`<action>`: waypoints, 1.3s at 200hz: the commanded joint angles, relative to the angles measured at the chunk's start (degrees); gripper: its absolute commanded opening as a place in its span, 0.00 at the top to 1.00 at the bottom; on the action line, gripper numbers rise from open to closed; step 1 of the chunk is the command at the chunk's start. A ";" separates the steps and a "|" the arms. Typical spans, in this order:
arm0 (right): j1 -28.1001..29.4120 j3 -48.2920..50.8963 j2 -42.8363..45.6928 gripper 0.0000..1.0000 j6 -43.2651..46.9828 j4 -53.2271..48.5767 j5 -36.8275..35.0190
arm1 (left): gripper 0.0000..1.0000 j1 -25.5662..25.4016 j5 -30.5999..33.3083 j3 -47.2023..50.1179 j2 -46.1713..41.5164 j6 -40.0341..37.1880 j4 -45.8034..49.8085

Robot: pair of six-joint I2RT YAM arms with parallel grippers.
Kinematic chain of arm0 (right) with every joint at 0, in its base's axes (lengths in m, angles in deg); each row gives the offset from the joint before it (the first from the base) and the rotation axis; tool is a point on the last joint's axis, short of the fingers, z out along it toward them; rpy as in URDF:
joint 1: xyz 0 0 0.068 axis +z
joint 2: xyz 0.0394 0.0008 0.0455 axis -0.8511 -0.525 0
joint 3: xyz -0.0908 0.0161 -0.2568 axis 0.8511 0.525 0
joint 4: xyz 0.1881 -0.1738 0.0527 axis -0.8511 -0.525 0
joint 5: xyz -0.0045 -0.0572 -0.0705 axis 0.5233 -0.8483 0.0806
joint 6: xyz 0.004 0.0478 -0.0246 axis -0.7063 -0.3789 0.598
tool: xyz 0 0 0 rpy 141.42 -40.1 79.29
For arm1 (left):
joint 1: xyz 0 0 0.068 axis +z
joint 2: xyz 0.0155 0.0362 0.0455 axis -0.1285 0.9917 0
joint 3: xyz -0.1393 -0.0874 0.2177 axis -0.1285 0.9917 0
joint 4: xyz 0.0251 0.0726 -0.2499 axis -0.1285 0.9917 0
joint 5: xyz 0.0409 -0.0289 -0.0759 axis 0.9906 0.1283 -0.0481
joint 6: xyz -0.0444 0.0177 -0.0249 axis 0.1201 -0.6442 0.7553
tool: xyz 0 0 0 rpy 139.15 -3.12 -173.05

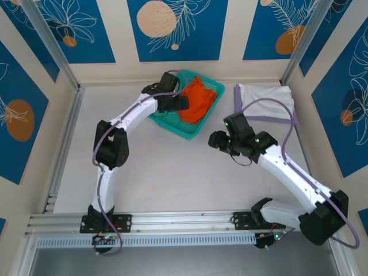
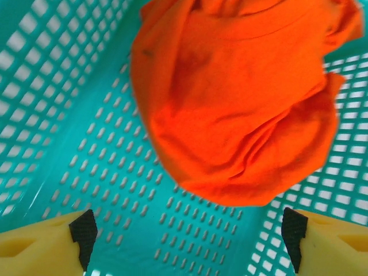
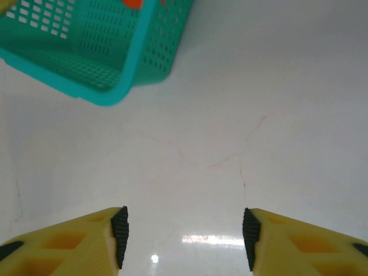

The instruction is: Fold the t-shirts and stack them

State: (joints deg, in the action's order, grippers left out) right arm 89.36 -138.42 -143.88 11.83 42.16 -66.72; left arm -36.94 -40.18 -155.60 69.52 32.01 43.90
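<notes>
Plenty of bare table point(image 1: 167, 172) on near side of basket point(image 1: 215, 86); walls close on three sides. Orange shirt point(image 1: 197, 100) crumpled in basket, below left gripper point(image 2: 190, 233), spread wide, empty. Folded white shirt point(image 1: 267, 98) atop lavender shirt point(image 1: 264, 119), far right. Right gripper point(image 3: 184, 236) parted, empty, over table.

Blue, seemingly leaf-printed walls point(image 1: 201, 34), white table point(image 1: 172, 172)

White table point(image 1: 172, 172): teal mesh basket point(image 1: 183, 129) at 12 o'clock; folded white t-shirt point(image 1: 267, 98) atop lavender t-shirt point(image 1: 259, 119) at 2 o'clock, apart from the basket.
</notes>
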 commanded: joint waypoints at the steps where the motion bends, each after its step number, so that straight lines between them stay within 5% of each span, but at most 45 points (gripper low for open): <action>1: -0.72 -9.09 -8.38 0.49 1.25 0.92 -3.34 | 0.12 -0.12 4.52 -2.08 -4.73 2.34 7.43; 15: -1.68 -17.23 -16.90 0.47 0.79 -0.85 -4.13 | 0.08 -0.23 7.40 2.27 -9.11 1.91 7.20; 57: -2.66 -45.63 -43.33 0.19 1.04 -9.28 -5.78 | 0.01 0.09 11.69 19.32 -22.48 2.98 -0.22; 110: -3.12 -76.59 -70.72 0.09 1.14 -18.04 -8.51 | 0.00 1.66 13.14 37.02 -34.12 9.25 -8.12; 147: -2.45 -88.48 -82.36 0.11 2.47 -20.09 -9.14 | 0.00 3.37 6.67 46.92 -39.96 11.15 -12.63; 174: -2.03 -88.44 -85.37 0.29 1.27 -18.88 -7.85 | 0.00 3.94 4.86 48.46 -40.79 10.31 -11.69; 223: -1.41 -88.01 -80.59 0.99 2.34 -12.93 -1.94 | 0.00 7.88 -6.37 50.82 -41.20 8.09 -17.32; 260: -0.58 -88.78 -68.39 1.00 6.21 -7.43 0.21 | 0.02 10.17 -9.31 47.94 -38.16 8.54 -16.14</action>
State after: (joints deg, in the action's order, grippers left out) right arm 87.52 -224.80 -225.23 14.76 29.59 -69.54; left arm -28.31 -45.21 -104.98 29.30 40.92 28.05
